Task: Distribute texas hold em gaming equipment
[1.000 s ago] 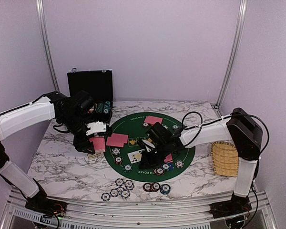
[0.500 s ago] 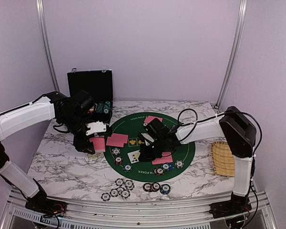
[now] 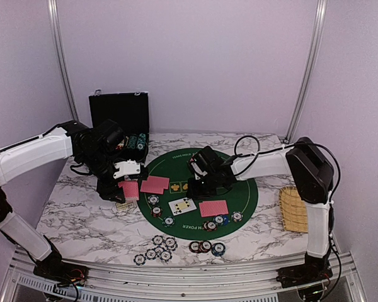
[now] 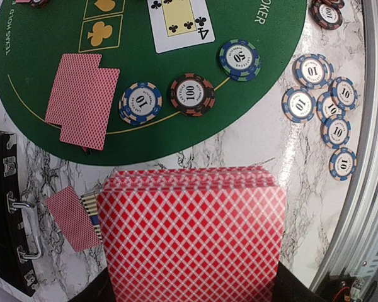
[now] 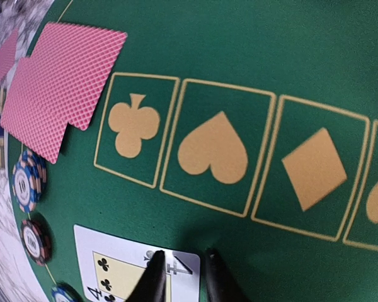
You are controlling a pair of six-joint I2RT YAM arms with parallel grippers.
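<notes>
My left gripper (image 3: 128,189) is shut on a deck of red-backed cards (image 4: 192,233), held above the marble left of the green mat (image 3: 242,189). My right gripper (image 3: 197,189) hangs over the mat's middle, its fingertips (image 5: 156,267) slightly apart and empty above a corner of the face-up four of clubs (image 5: 113,270), which also shows from above (image 3: 182,205). Face-down red cards lie at the mat's left (image 3: 155,185), right (image 3: 213,207) and far side (image 3: 201,157). Poker chips sit on the mat (image 4: 192,94) and in two groups near the table's front edge (image 3: 157,248).
The black hinged case (image 3: 120,113) stands open at the back left, with chips inside. The woven yellow tray (image 3: 297,209) lies at the right edge. One red card (image 4: 69,217) lies on the marble beside the case.
My right gripper has opened slightly and drawn back toward the mat's middle. The left arm and its deck have not moved.
</notes>
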